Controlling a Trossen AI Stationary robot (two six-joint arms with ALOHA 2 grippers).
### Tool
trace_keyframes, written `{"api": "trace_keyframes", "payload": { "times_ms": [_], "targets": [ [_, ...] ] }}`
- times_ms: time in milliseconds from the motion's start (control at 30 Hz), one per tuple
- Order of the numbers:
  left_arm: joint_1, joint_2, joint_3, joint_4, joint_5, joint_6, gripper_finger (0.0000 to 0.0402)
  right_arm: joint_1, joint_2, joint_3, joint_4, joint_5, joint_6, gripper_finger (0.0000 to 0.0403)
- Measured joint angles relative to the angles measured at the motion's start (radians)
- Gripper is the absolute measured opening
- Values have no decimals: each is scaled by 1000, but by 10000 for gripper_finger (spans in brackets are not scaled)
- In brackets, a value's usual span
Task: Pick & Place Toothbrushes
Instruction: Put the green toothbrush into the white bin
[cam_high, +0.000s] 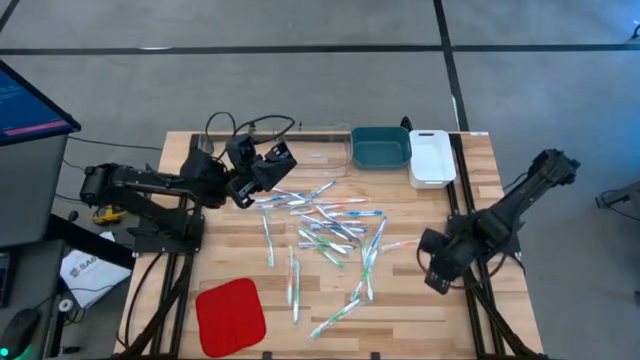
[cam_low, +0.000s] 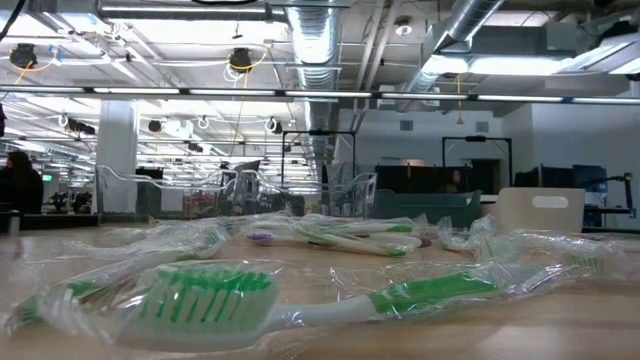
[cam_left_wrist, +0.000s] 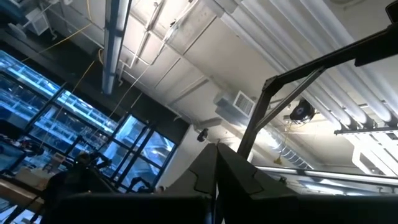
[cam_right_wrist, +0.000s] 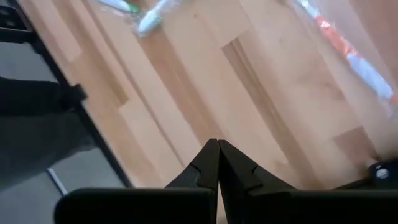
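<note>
Many thin clear-wrapped plastic toothbrushes (cam_high: 325, 225) litter the wooden tabletop (cam_high: 420, 300): light, stiff, slippery; best pinched mid-handle. Left tool (cam_high: 283, 157), ten o'clock, and right tool (cam_high: 436, 280), four o'clock, are closed, empty.

no readable text anywhere, dark print on a white sheet (cam_high: 88, 272) on the floor left of the tabletop (cam_high: 410, 300) too small to make out, lines on the monitor (cam_high: 28, 100) at far left illegible
</note>
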Motion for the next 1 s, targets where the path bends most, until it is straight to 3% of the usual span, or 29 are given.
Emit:
{"api": "trace_keyframes", "payload": {
  "times_ms": [267, 567, 1000],
  "targets": [
    [0, 0, 0, -6, 29, 0, 2, -37, 74, 0, 90, -1, -231, 0],
    [0, 0, 0, -14, 45, 57, 2, -139, 96, 1, 244, -1, -235, 0],
    [0, 0, 0, -24, 59, 25, 2, -279, 128, 2, 270, 41, -353, 0]
  ]
}}
